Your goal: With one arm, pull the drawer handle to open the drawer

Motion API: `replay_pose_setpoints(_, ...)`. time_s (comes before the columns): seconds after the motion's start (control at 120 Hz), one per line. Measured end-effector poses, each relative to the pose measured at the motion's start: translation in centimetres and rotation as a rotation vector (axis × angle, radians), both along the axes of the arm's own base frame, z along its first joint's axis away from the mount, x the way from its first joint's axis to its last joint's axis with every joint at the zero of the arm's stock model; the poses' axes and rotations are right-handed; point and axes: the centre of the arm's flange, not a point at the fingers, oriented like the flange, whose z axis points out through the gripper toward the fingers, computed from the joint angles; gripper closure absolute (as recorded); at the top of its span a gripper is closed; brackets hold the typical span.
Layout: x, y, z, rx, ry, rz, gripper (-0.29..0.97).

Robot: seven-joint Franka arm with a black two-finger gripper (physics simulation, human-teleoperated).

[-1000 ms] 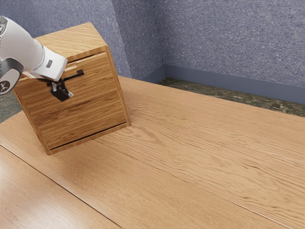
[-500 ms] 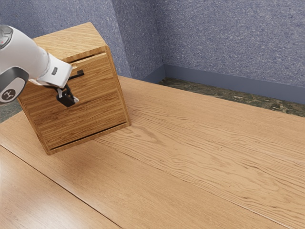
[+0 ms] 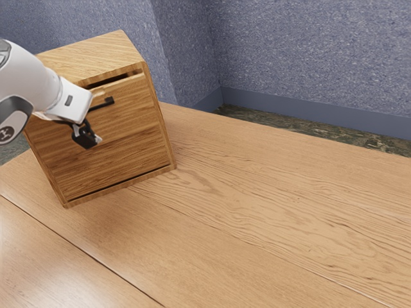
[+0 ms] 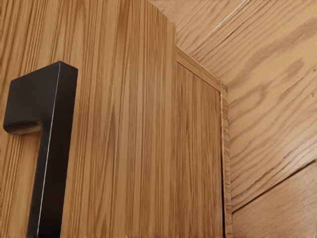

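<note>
Wooden table; handle beside claw (drawer ajar)

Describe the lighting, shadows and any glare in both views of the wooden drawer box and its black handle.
Exterior view: soft, even light; the light oak drawer box casts only a faint shadow on the wooden table, and a dark slit sits above the drawer front. Wrist view: a pale sheen runs along one edge of the black bar handle, with no harsh glare.
</note>
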Motion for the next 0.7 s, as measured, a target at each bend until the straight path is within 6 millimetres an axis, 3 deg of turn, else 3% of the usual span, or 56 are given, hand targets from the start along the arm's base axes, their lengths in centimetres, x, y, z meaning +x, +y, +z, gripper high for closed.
replay_pose_setpoints(0.7,-1.6,-3.9,-0.2,-0.005,-0.017,-0.015,0.0)
